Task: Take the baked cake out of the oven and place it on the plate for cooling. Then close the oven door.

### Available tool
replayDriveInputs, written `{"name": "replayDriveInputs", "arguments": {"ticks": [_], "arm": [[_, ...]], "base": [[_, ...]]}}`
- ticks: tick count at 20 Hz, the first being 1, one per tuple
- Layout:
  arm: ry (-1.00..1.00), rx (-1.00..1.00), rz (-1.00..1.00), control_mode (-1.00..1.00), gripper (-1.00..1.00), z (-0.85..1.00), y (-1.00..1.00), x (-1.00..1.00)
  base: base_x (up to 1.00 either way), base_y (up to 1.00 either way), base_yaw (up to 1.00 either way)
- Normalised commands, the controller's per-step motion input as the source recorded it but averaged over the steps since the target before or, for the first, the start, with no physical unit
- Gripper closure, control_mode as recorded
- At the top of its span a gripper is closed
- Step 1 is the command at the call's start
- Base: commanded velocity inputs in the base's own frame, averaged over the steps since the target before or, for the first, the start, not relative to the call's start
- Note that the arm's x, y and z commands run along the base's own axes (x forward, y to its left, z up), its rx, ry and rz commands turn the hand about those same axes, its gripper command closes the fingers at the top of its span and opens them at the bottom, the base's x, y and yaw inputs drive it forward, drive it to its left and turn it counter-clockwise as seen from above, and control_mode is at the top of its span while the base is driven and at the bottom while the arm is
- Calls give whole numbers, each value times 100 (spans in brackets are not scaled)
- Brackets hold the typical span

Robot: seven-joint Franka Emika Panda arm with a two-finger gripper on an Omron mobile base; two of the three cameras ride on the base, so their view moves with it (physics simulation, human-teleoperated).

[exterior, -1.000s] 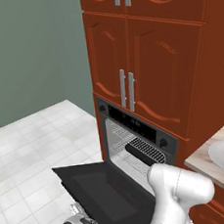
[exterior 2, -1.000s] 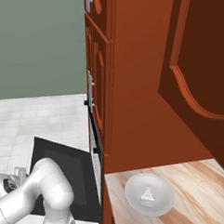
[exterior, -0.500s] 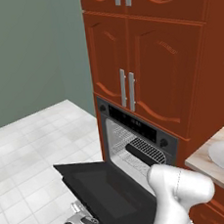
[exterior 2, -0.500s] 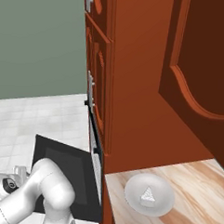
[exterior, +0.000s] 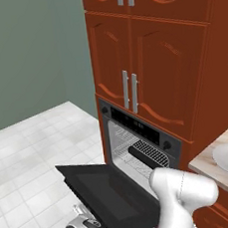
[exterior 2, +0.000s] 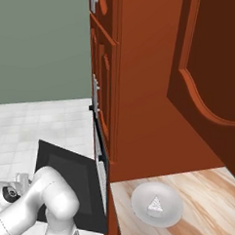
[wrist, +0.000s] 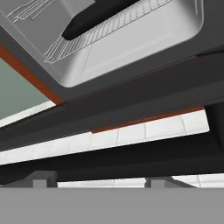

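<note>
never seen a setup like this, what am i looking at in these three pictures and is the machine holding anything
It is a rendered kitchen with a white robot arm on a driving base. Two pictures come from cameras on the base, behind the arm to its left and right. The third looks along the claw from the hand, over the oven door, which hangs open in front of the oven. A black tray sits on the rack inside. On the wooden counter a white plate carries a small wedge of cake. The claw's tips rise just below the door's handle; nothing shows between them.
</note>
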Motion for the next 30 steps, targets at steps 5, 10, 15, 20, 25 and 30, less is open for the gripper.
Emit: {"name": "replayDriveInputs", "arguments": {"ticks": [5,10,15,20,25,30], "arm": [[-5,-3,-3,-100,-100,-5,-51,13],[-7,-1,-2,-100,-100,-1,-53,13],[-9,-2,-2,-100,-100,0,-53,13],[-10,-1,-2,-100,-100,0,-55,12],[-8,0,-1,-100,-100,0,-57,13],[-5,0,-1,-100,-100,0,-58,14]], "base": [[0,0,0],[0,0,0],[0,0,0],[0,0,0],[0,0,0],[0,0,0]]}}
